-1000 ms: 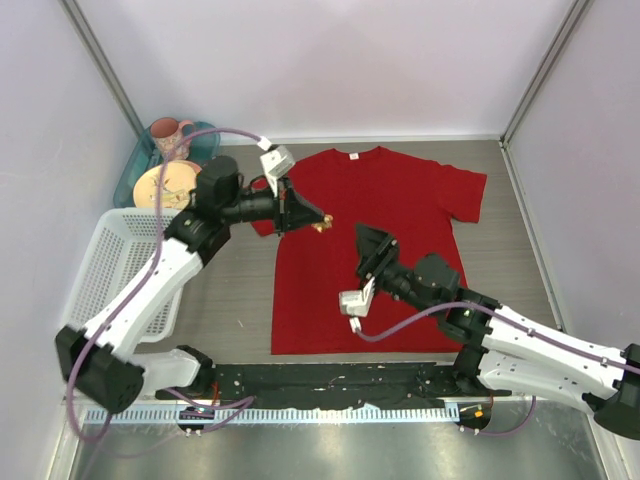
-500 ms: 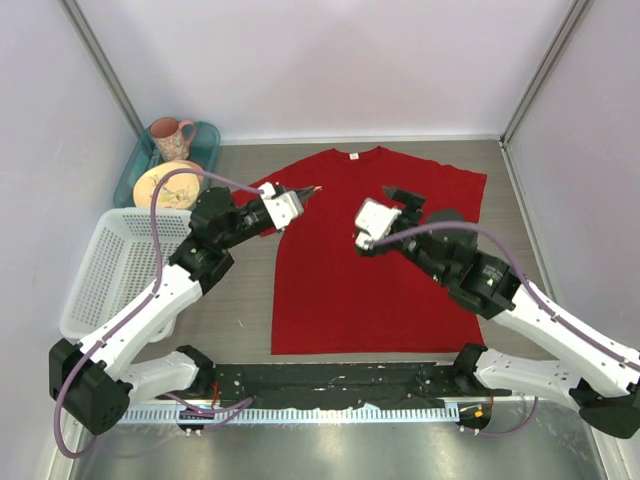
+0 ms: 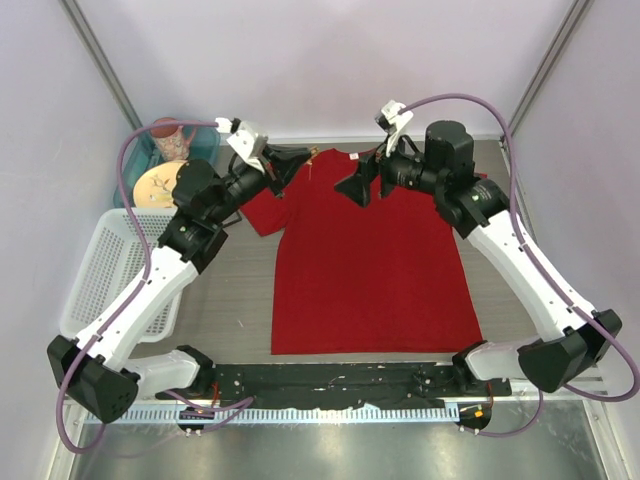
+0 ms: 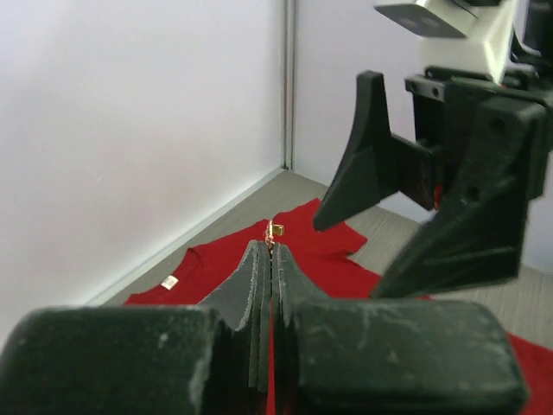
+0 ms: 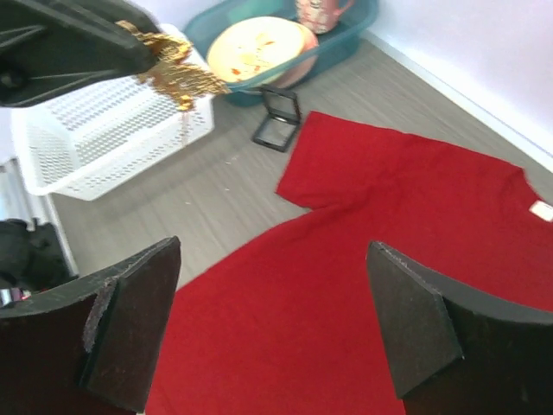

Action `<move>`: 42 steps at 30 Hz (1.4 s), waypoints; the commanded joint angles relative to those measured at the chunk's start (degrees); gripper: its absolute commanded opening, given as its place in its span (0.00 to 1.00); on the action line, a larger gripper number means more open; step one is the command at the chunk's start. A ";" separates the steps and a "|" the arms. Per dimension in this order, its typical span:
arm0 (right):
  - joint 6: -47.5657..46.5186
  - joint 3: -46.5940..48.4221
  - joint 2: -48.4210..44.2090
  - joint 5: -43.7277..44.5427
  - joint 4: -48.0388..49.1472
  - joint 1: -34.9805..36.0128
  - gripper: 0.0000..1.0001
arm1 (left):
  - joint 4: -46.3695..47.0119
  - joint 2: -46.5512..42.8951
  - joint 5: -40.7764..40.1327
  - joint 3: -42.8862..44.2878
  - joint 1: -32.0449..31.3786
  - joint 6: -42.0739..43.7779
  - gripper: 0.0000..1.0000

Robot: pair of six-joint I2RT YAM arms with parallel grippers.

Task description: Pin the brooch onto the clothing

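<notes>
With the left gripper [image 4: 271, 249] pinching the tiny brooch [image 4: 275, 231] by its edge in mid-air over the shirt [image 3: 370, 260] near the neck, and the right gripper [image 5: 272, 251] spread close by, a careless nudge could twist or drop it.

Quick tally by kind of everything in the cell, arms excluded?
T-shirt: 1
brooch: 1
black box: 1
containers (white basket, teal tub): 2
tableware (two plates, mug): 3
Total: 8
</notes>
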 commanded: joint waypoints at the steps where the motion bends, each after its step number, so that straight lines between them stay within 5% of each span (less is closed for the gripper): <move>1: 10.70 -4.45 -3.95 -6.94 15.82 0.51 0.95 | 2.24 0.13 -2.84 2.59 1.01 -9.63 0.00; 11: 19.92 -10.52 -2.12 -11.25 31.41 1.21 0.86 | 5.13 1.00 -1.35 2.68 3.47 -22.72 0.00; 36: 25.47 -7.27 5.09 -4.22 36.78 4.29 0.69 | 9.18 0.56 0.33 -0.40 3.47 -25.19 0.00; 42: 24.41 -6.57 5.80 -3.69 36.96 4.46 0.59 | 9.01 0.91 0.85 -0.75 3.47 -25.63 0.00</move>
